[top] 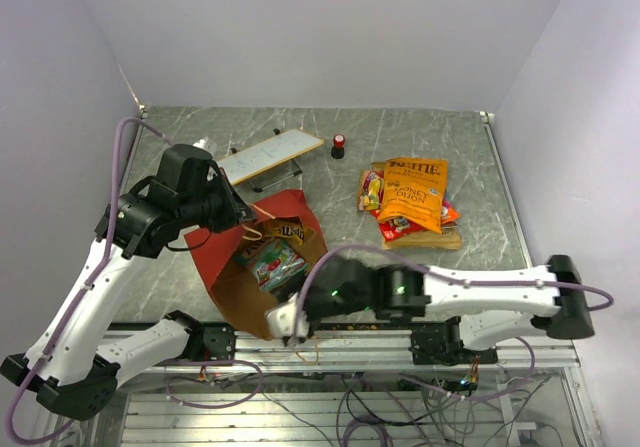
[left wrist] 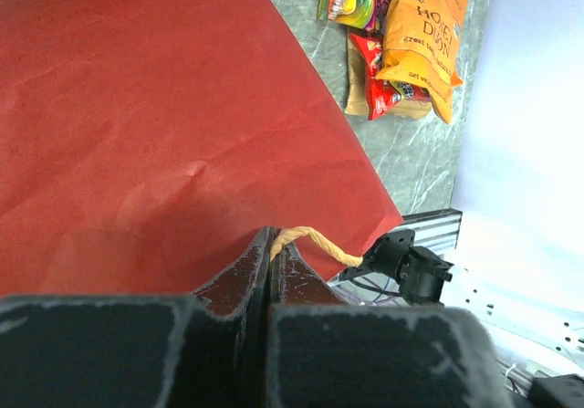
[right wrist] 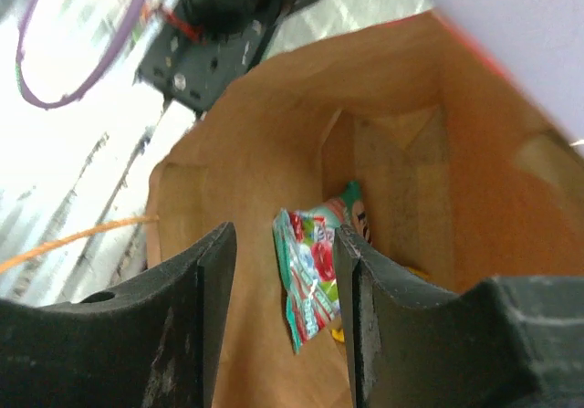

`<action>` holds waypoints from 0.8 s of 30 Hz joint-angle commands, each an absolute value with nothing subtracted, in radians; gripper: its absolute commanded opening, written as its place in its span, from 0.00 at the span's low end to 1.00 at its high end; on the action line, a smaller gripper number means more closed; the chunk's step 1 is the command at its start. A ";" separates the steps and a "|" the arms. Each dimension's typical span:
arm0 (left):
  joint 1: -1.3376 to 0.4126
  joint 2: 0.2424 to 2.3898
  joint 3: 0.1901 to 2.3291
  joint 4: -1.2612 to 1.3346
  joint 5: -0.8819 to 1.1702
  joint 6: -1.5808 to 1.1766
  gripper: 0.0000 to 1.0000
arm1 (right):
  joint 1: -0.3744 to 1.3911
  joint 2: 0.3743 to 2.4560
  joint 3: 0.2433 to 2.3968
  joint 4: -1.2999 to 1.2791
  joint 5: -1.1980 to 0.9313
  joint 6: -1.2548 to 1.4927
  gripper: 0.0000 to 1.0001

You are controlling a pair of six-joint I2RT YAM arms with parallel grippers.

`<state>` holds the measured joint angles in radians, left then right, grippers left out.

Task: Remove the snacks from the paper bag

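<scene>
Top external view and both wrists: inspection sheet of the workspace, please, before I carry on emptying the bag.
Surface: grey marbled table.
Job's things: red paper bag with kraft lining, mouth toward the arms; a green-and-red packet and a yellow packet inside. Orange pouch, red packets and a multicoloured packet piled outside, to the right.
Clutter: flat white board and small red-and-black cylinder at the far side.
Grippers: left gripper shut on the bag's tan twisted handle; right gripper open at the bag's mouth, holding nothing.
Cables: purple cables along both arms; loose wiring below the near edge.
Surroundings: plain pale walls.
</scene>
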<state>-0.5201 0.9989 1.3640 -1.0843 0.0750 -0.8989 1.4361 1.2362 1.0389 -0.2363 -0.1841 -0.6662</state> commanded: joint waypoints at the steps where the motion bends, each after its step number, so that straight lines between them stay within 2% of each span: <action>1: -0.513 0.970 1.373 -1.100 0.064 -0.911 0.07 | 1.513 1.362 1.051 -0.235 0.164 -0.858 0.47; 7: -0.514 0.954 1.367 -1.099 0.065 -0.919 0.07 | 1.477 1.481 1.006 -0.104 0.212 -0.918 0.49; 24: -0.514 0.947 1.368 -1.103 0.092 -0.919 0.07 | 1.312 1.701 0.977 -0.001 0.003 -0.956 0.48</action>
<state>-0.5201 0.9588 1.3640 -1.0931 0.0742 -0.9173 1.3296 1.6596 0.9676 -0.0475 0.0624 -0.9451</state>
